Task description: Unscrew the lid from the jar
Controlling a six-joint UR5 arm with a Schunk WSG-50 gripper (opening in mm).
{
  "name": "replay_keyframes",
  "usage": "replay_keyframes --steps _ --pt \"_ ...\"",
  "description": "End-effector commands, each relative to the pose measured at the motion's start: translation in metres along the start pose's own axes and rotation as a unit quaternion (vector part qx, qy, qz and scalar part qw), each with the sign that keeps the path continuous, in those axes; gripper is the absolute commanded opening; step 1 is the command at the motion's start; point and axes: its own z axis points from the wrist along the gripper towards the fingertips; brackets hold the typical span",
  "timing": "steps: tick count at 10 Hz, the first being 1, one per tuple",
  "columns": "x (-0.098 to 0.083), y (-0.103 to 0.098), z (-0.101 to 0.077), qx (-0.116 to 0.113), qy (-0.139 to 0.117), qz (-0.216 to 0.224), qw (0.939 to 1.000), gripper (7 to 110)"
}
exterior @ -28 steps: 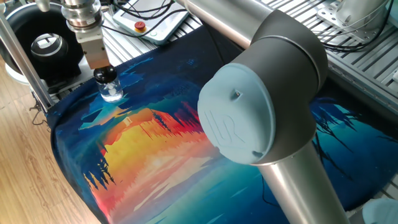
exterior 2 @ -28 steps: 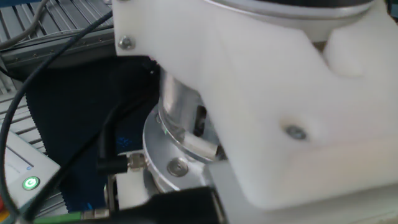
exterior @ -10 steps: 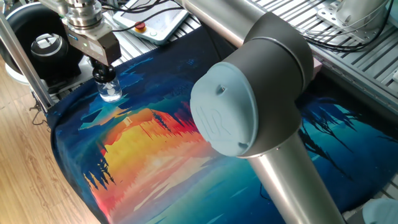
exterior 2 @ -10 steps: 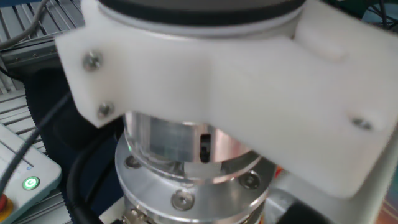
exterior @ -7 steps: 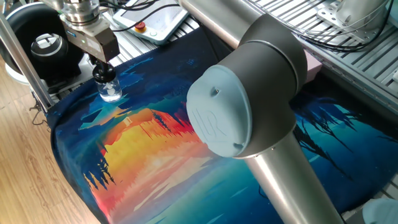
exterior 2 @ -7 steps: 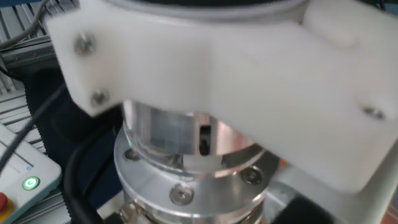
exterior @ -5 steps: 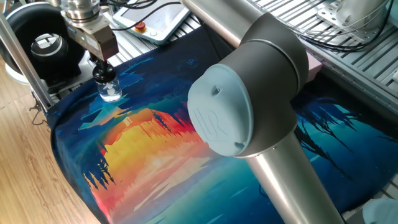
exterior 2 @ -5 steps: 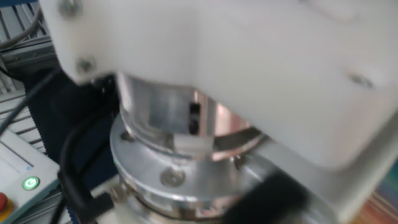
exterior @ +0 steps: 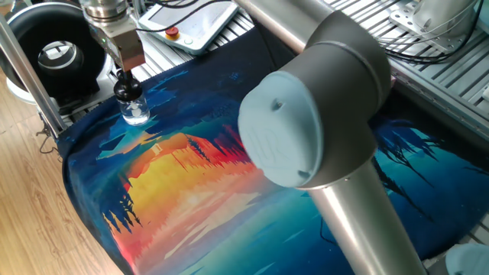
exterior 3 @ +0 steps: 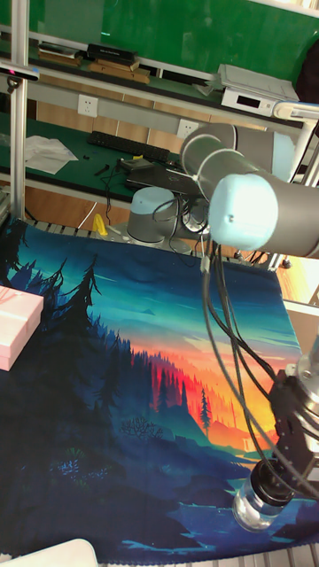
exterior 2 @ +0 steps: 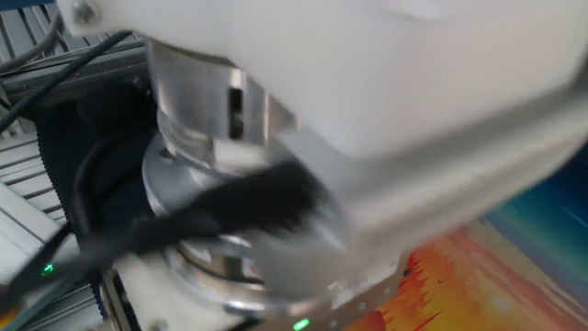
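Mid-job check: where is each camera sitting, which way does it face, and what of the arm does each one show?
One fixed view: high at the mat's corner, looking down; gripper on the lid of the jar, big elbow joint close.
The other fixed view: right against the wrist, blurred flange and cable.
Tall fixed view: opposite side, lengthwise; arm, jar, pink box.
Shared: painted mat.

jar (exterior: 137, 113): clear, upright (near mat edge) | lid (exterior: 127, 91): black, on

Wide open painted mat (exterior: 191, 176) across the frame's middle; the big arm elbow (exterior: 306, 114) blocks the right, black ring device (exterior: 53, 57) crowds upper left.
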Motion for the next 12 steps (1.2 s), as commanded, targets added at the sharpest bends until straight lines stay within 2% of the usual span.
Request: replay_keyframes --steps 1,3,4,5,8,10,12 --pt "0.019 -0.001 0.006 0.017 -0.006 0.094 0.9954 44" --pt "0.021 0.002 0.004 0.011 -0.016 0.148 0.9887 44" --pt "0.011 0.009 0.002 -0.008 -0.037 0.189 0.9812 44" --pt "0.006 0.012 0.001 -0.018 -0.048 0.216 0.9749 44" --pt "-0.006 0.024 -0.005 -0.051 -0.055 0.309 0.9481 44" --pt "-0.006 0.014 -0.011 -0.041 -0.021 0.330 0.9428 44" --pt "-0.011 0.010 -0.006 -0.038 -0.015 0.345 0.9379 44"
